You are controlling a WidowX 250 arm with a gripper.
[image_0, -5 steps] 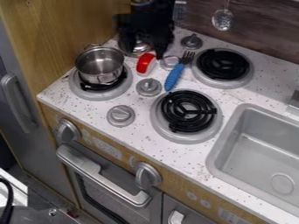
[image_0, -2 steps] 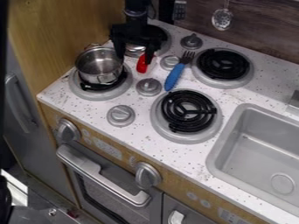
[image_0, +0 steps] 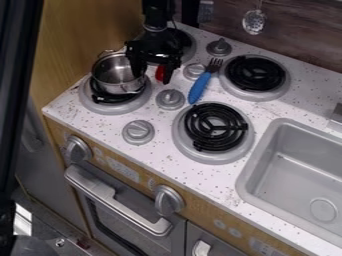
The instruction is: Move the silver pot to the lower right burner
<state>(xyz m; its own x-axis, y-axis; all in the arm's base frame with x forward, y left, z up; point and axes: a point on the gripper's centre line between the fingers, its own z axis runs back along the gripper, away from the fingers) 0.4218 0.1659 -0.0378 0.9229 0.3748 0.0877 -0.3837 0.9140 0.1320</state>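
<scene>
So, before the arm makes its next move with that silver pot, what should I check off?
1. Pot upright on the left front burner: ok.
2. Gripper open, near the pot's right side: ok.
3. Pot's wall between the fingertips, ready to be gripped: cannot tell; the near finger overlaps the rim in this view.
4. Pot held firmly: not ok, the fingers are apart.
5. Blue-handled fork off the lower right burner's coils: ok.

Camera high before counter (image_0: 214, 176), angled down, fairly near.
</scene>
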